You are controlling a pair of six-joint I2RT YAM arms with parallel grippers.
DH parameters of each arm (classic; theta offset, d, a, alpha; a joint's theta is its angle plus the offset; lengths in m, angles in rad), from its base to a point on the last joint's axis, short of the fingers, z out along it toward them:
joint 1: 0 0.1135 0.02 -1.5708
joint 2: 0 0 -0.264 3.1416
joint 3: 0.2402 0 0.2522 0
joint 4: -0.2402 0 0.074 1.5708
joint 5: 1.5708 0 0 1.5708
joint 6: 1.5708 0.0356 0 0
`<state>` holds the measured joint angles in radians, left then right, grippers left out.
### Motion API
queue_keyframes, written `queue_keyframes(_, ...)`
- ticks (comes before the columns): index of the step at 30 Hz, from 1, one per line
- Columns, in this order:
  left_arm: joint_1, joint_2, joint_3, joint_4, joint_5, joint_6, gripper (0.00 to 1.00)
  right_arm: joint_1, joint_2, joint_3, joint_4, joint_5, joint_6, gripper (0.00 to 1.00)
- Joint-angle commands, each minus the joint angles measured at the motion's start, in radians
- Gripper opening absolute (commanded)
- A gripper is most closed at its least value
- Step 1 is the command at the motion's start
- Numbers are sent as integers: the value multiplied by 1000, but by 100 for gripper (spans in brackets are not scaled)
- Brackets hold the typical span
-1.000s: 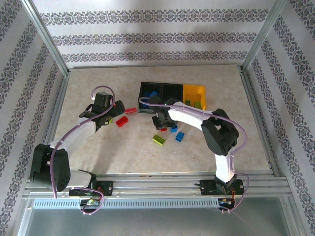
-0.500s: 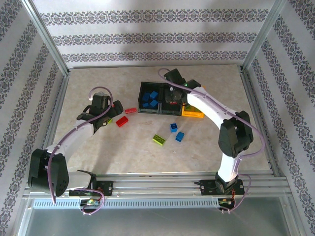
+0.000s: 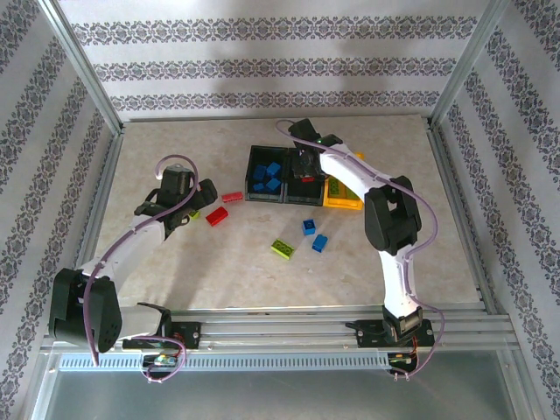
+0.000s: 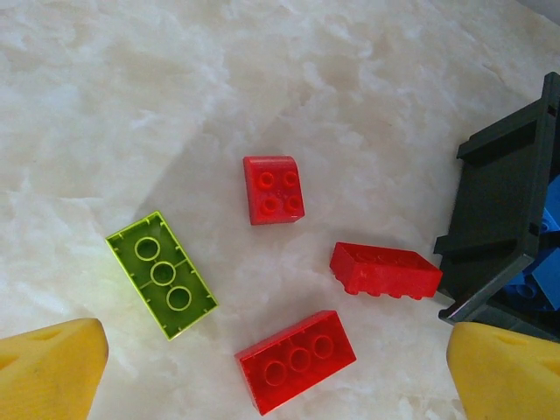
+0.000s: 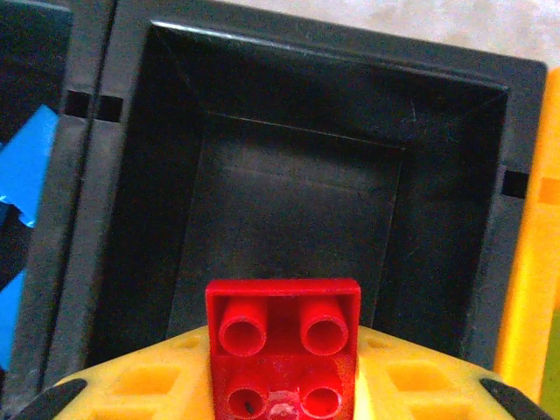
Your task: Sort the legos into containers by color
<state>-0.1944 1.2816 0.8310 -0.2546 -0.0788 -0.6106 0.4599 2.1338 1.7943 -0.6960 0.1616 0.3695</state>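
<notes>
Right wrist: right fingers (image 5: 149, 385) clamp red brick (image 5: 283, 346) over middle bin (image 5: 297, 210), at its near side | advice: carry it on to bin centre, lower, then release | left fingers (image 4: 48, 372) spread wide above loose bricks (image 4: 296, 360) left of that bin

Left pincer (image 4: 276, 372) agape, right pincer (image 5: 282, 376) clamped.
</notes>
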Motion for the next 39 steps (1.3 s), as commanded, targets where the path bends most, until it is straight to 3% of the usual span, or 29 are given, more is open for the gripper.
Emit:
queue_keyframes(1, 16, -17, -4, -18, 0, 10, 99, -9, 28, 43, -25, -16, -12, 40)
queue_keyframes(7, 18, 0, 11, -29, 19, 42, 100, -10, 36, 41, -28, -16, -9, 49)
queue_keyframes(12, 18, 45, 52, -61, 56, 108, 100, -10, 15, 37, -28, -25, -3, 51)
queue_keyframes(19, 19, 168, 140, -121, 82, 166, 100, 3, -81, -17, -18, -19, 6, 63)
queue_keyframes(34, 35, 560, 475, -226, -10, 228, 85, 39, -414, -303, 27, 62, 68, 92)
queue_keyframes(35, 38, 583, 498, -235, -12, 231, 84, 40, -436, -319, 29, 67, 74, 98)
queue_keyframes(39, 47, 653, 565, -265, -10, 233, 77, 43, -503, -376, 33, 81, 94, 98)
